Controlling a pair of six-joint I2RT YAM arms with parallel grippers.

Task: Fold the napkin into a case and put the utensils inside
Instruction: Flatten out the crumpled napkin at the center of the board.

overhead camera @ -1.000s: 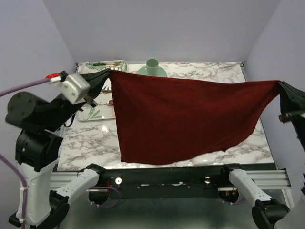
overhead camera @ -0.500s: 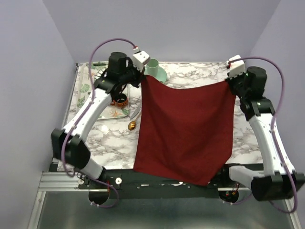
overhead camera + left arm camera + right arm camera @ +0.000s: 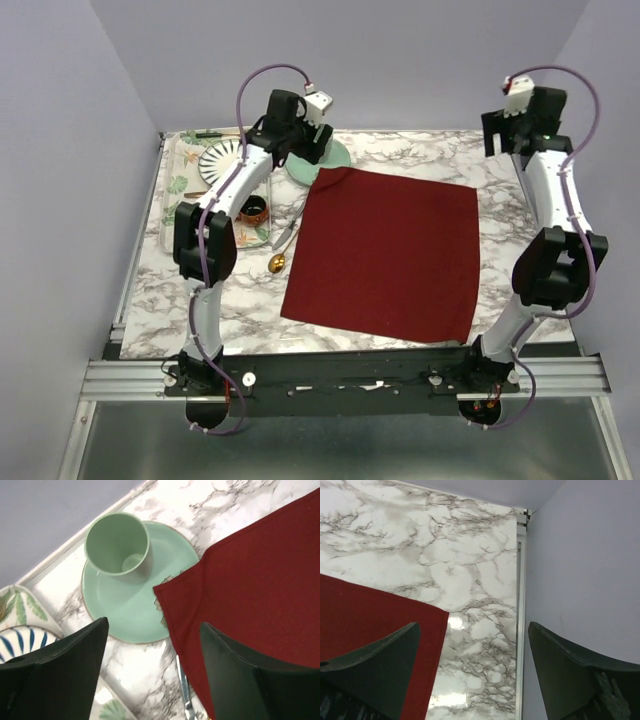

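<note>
Top external view gives you the napkin (image 3: 385, 255) spread flat as a full square across the middle of the tabletop (image 3: 497, 292), so spreading looks done and no fold has been made. The left pincer (image 3: 152, 630) hangs with its jaws wide apart over the cloth's 11 o'clock corner. The right pincer (image 3: 473, 627) is equally wide over the 1 o'clock corner, and neither holds anything.

The first fold is your next move, as I judge it. Take two corners of one edge, carry that edge across, and narrow the square towards a long strip. In the left wrist view the 11 o'clock corner lies over the rim of the saucer (image 3: 112, 610), so lift before you pull or the saucer may drag.

The knife (image 3: 285, 235) and the gold spoon (image 3: 276, 263) lie on the marble just off the napkin's 9 o'clock edge, and the knife tip nearly touches the cloth.

The mint cup (image 3: 118, 542) stands upright on the saucer and looks empty. The tray (image 3: 178, 195) at 10 o'clock carries a striped plate (image 3: 222, 158) and a small brown bowl (image 3: 253, 210), whose contents you cannot make out.
</note>
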